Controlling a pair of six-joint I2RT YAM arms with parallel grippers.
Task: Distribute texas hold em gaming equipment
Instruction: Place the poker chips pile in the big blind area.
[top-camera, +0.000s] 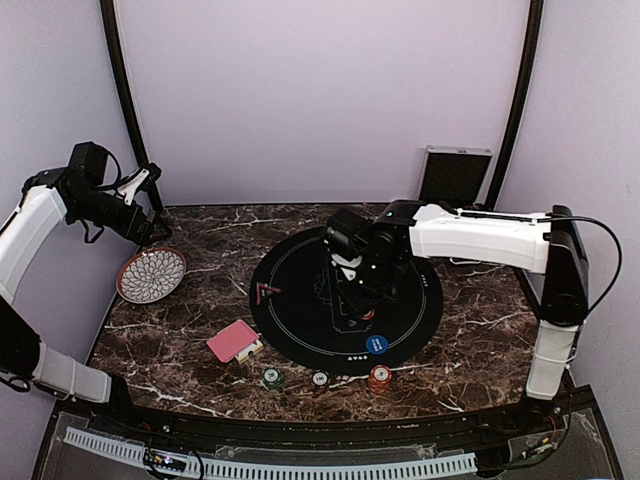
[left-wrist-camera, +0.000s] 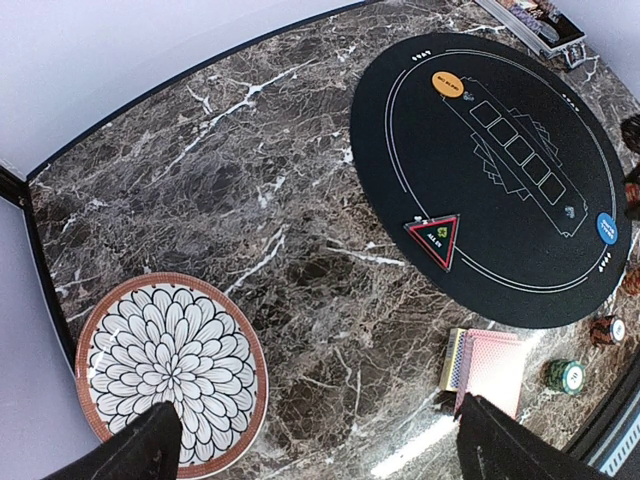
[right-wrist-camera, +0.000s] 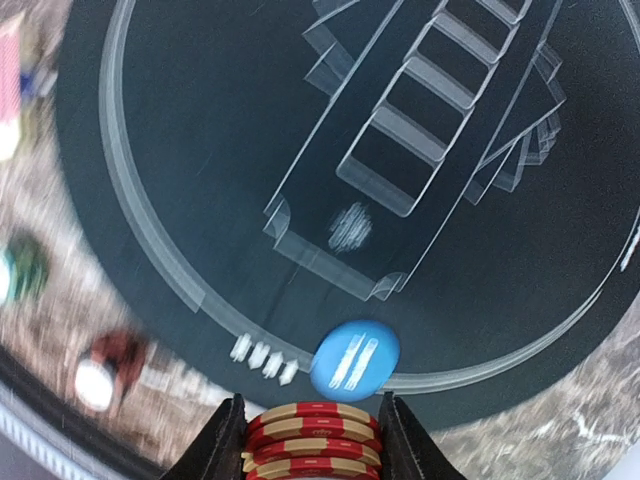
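pale lilac walls close in a dark marble table bearing a round black mat. the right gripper is clamped on a stack of red chips above the mat, near a blue disc. the left gripper hangs wide open near a patterned plate. red-backed cards lie just beside the mat, a green chip close by.

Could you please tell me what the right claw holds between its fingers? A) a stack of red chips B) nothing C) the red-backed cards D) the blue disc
A: the right wrist view shows a stack of red chips pinched in the right claw, while the blue disc lies on the black mat.
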